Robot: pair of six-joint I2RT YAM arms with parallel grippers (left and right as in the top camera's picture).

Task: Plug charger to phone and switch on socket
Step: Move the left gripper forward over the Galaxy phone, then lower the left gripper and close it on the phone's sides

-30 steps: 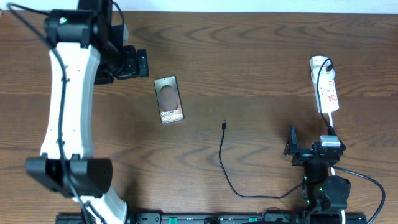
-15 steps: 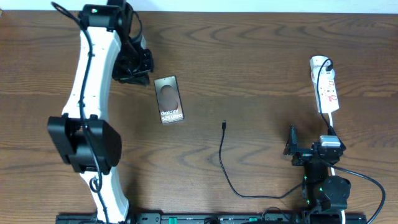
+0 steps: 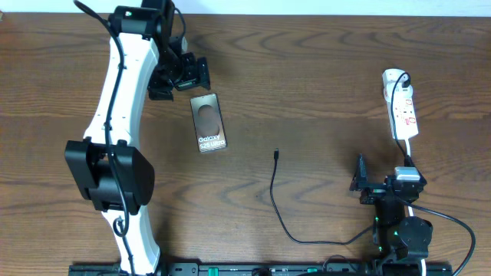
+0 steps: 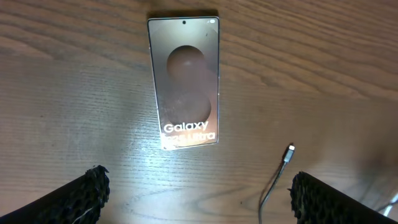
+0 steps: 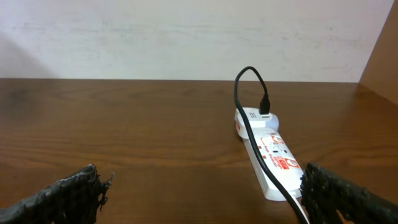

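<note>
While phone [image 3: 208, 123] stays put, left tool [image 3: 198, 75] (jaws apart) has swung nearer.

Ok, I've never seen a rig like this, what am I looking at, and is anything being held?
Two robot arms work at a wooden table. One picture looks down from above; the other two come from wrist cameras, the dark shapes in their bottom corners being that arm's fingers. On the table lie a phone, a thin black charger with a loose tip, and a white socket it plugs into. The left gripper hangs near the phone, the right gripper faces the socket. Both are open, holding nothing.
</note>
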